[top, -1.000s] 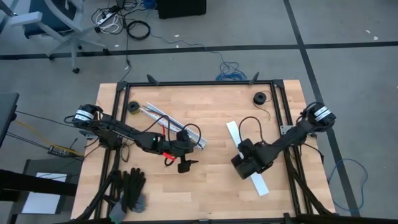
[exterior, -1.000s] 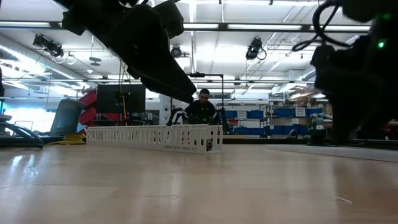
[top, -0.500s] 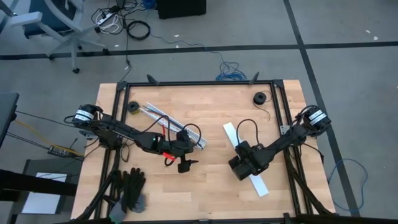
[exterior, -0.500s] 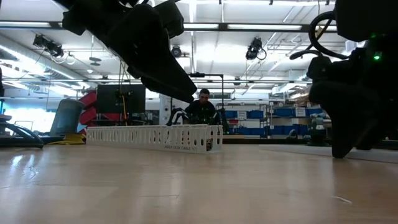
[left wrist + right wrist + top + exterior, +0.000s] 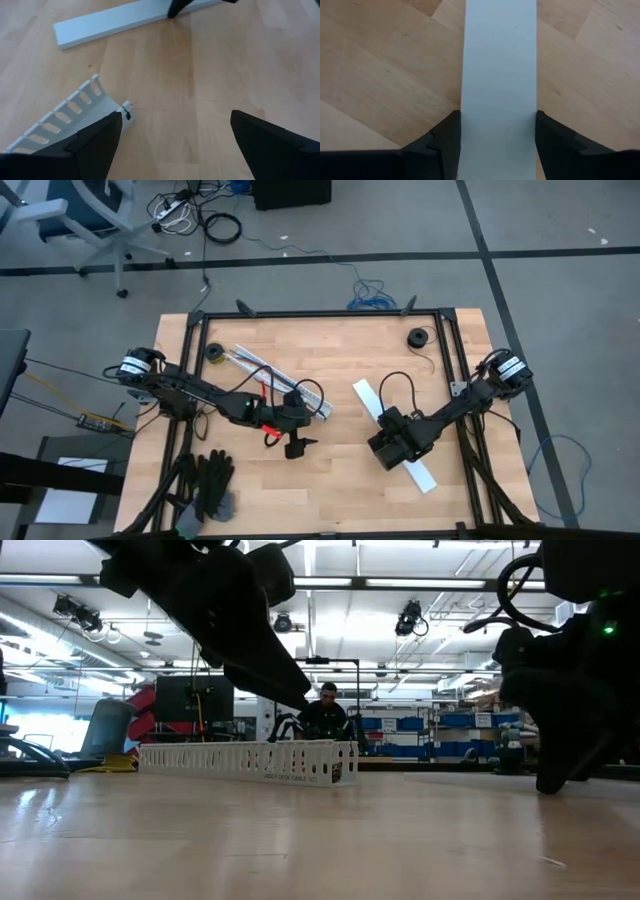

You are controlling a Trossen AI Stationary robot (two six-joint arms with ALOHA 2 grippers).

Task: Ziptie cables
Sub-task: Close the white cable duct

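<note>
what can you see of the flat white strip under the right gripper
The flat white strip is a long, thin, smooth bar, plastic by the look, with straight edges and squared ends. It lies flat on the wooden table, running diagonally right of centre. The right gripper straddles it partway along, a dark finger against each long edge. The slotted white channel lies apart from it.

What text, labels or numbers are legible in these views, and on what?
None can be read with confidence.
White slotted channel: dark print along its lower edge near one end, too small to read in the low view.
White flat strip: blank in the right wrist view.
Wooden table: no markings visible.
Blue bins on the shelves behind: no legible labels.
</note>
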